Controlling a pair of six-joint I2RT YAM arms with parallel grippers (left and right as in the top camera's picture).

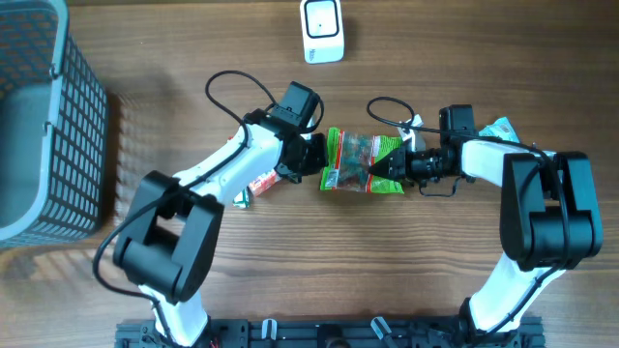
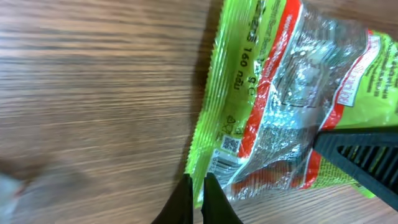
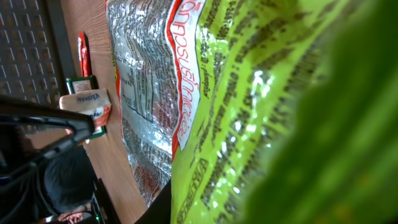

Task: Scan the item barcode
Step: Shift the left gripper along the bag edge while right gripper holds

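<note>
Snack packet (image 1: pixel 354 155) runs left–right — left end effector (image 1: pixel 321 159) is shut and empty above its left end, right end effector (image 1: pixel 376 174) pinches its right end.

A grey mesh basket (image 1: pixel 82 126) is seen at the left edge of the frame, set on the wooden desk (image 1: pixel 387 280). A small red-and-white packet (image 1: pixel 262 183) is laid left of centre and is partly covered. A small dark green box (image 1: pixel 242 200) is placed just beside it, at its lower left. A teal-and-white packet (image 1: pixel 501 127) is seen in the upper right, mostly hidden. A thin red stick pack (image 3: pixel 83 53) is shown near the basket, at the upper left of the right wrist view.
</note>
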